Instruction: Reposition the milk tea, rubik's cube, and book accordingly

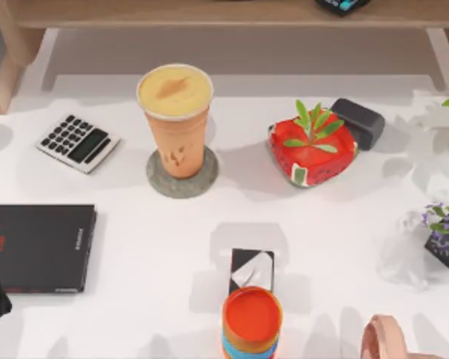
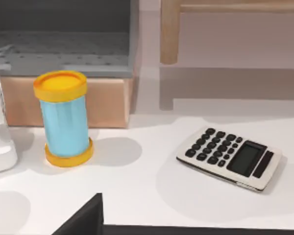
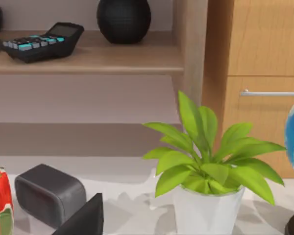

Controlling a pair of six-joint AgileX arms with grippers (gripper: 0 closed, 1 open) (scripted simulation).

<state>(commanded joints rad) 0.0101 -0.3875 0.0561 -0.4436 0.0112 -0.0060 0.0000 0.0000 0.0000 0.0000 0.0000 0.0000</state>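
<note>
Milk tea [image 1: 175,120] stands on a coaster [image 1: 182,177] at upper centre, seemingly placed; cube and book remain; gripper states cannot be told.

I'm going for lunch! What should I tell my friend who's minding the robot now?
Left gripper: low at the table's left side, facing the calculator; grip cannot be told.
Right gripper: low at the right side, facing the potted plant; grip cannot be told.
Milk tea: upright on the round grey coaster, nothing touching it. That part looks done.
Left: the rubik's cube and the book; the book lies at the table's left edge, but I cannot tell where the cube stands, so find that first.
</note>
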